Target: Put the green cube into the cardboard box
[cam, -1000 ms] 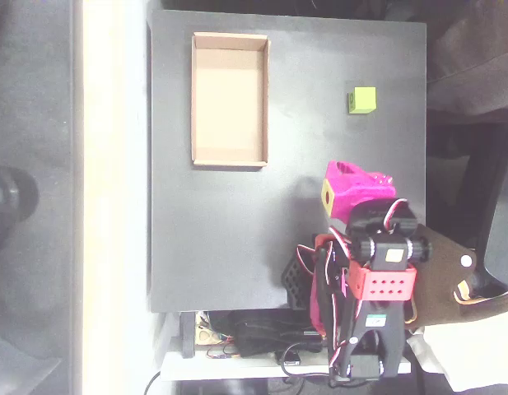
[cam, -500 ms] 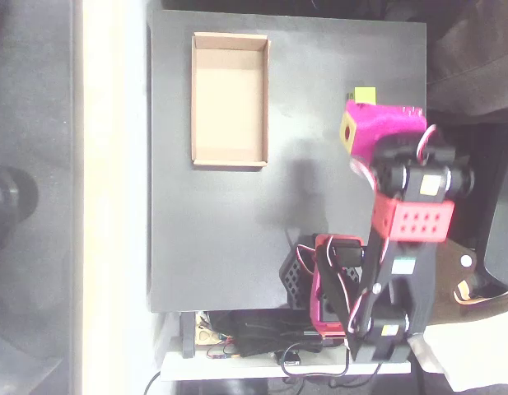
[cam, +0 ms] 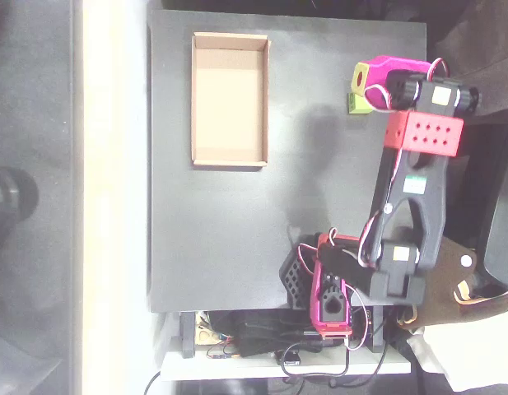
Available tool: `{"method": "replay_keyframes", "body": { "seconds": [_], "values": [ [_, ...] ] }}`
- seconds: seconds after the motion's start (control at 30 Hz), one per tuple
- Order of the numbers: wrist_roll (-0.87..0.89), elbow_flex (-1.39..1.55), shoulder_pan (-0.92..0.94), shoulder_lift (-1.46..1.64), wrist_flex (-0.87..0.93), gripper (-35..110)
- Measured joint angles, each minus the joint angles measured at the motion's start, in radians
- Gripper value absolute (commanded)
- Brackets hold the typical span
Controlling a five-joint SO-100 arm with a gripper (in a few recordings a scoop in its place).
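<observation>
In the overhead view, the shallow rectangular cardboard box (cam: 230, 99) lies on the matte black surface (cam: 237, 230). Well right of the box, the lime cube (cam: 353, 102) peeks from beneath the glossy magenta end effector (cam: 377, 81); whether it is open or closed cannot be told.

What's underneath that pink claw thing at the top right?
Under the magenta gripper a sliver of the green cube peeks out on the black table. The rest of the cube is covered, but the gripper isn't holding it.
</observation>
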Motion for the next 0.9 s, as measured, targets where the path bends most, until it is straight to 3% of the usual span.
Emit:
{"method": "replay_keyframes", "body": {
  "seconds": [0.47, 0.73, 0.9],
  "values": [
    [-0.002, -0.049, 0.112, -0.213, -0.002, 3],
    [-0.002, -0.049, 0.107, -0.221, -0.002, 29],
    [-0.002, -0.051, 0.11, -0.247, -0.002, 37]
  ]
}}
